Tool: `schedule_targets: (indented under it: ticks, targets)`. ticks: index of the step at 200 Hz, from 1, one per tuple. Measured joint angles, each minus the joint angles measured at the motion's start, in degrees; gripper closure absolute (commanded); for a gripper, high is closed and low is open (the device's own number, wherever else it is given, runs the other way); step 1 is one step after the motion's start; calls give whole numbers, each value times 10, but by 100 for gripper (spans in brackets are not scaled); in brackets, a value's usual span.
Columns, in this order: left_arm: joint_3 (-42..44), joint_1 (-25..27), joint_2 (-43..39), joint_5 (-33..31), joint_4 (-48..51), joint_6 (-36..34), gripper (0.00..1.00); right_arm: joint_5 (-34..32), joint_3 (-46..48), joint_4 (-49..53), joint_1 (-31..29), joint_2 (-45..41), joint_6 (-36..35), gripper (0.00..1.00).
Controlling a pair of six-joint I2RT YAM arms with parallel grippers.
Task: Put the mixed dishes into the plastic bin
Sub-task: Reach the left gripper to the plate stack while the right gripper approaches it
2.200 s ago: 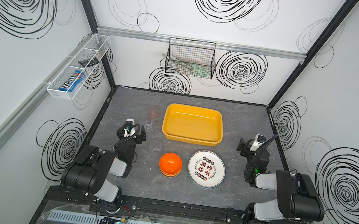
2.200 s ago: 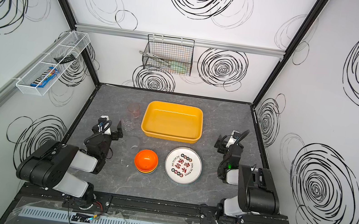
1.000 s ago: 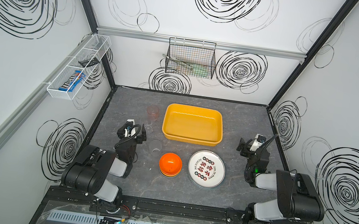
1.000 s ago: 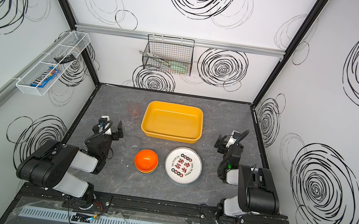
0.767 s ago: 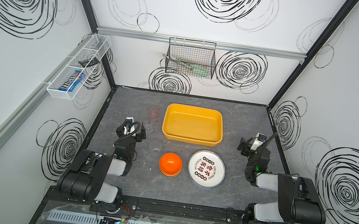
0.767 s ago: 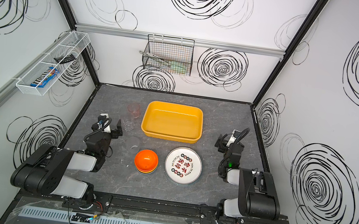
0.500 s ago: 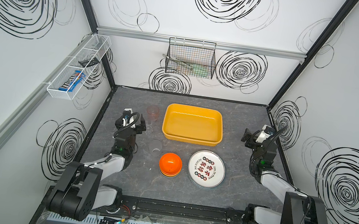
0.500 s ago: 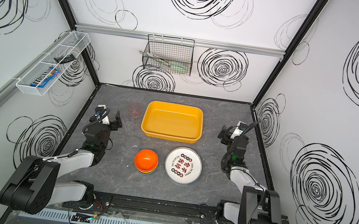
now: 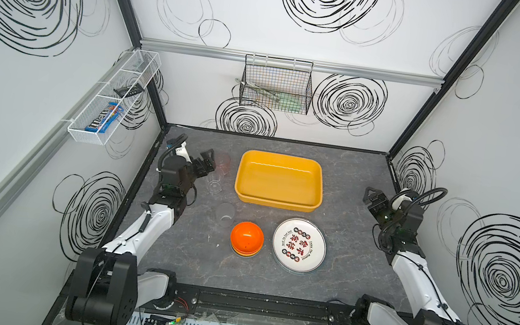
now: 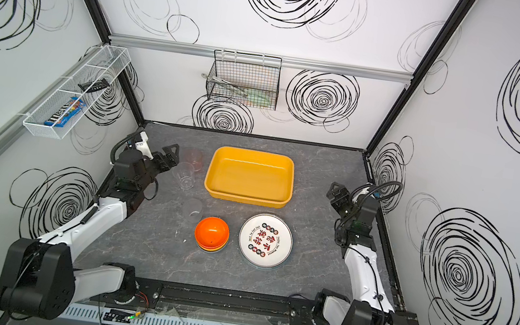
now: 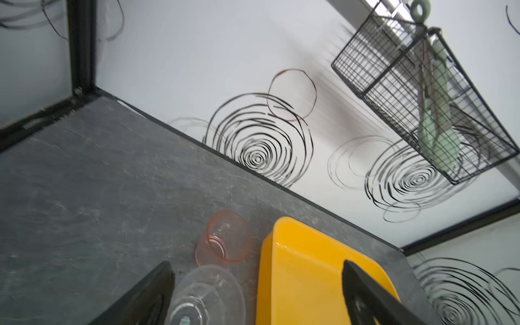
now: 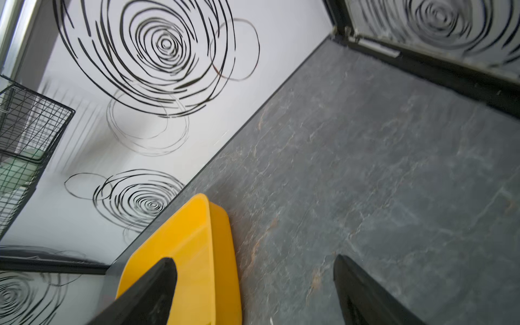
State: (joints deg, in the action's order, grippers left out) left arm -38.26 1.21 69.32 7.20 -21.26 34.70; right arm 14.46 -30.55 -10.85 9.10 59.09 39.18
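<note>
Two grippers are held above the grey counter [image 9: 356,170], one toward each side of it. The left gripper [image 9: 206,163] is spread wide with nothing pinched between its fingers, and it hangs just beside two cups that stand near the left end of the plastic bin [image 9: 279,180]. In the left wrist view the clear cup [image 11: 208,292] is seen close to one finger, with the pinkish cup [image 11: 226,239] beyond it and a corner of the bin alongside. The right gripper [image 9: 371,200] is likewise spread and grips nothing, and it is kept apart from the bin's right end. In the right wrist view only bare counter and an end of the bin are framed between its fingers. The bin is set at the middle of the counter, toward the back wall, and all the dishes lie outside it. In both top views a second clear cup [image 9: 224,214], a stack of bowls [image 9: 246,237] topped by an orange one, and a white plate [image 9: 298,245] with red-black characters are lined up on the counter in front of the bin.
</note>
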Motion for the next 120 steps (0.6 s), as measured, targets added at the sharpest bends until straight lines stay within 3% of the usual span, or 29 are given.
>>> schedule_targets:
  ticks: [30,60,120]
  targets:
    - [-37,48,6,61,109,8,17,54,-5,93,-4,-46,-3,29]
    - [-107,131,27,99,216,-5,30,86,-17,204,-10,-73,-31,36]
    - [-217,314,124,112,369,-34,37,78,-46,374,-67,-73,-81,42]
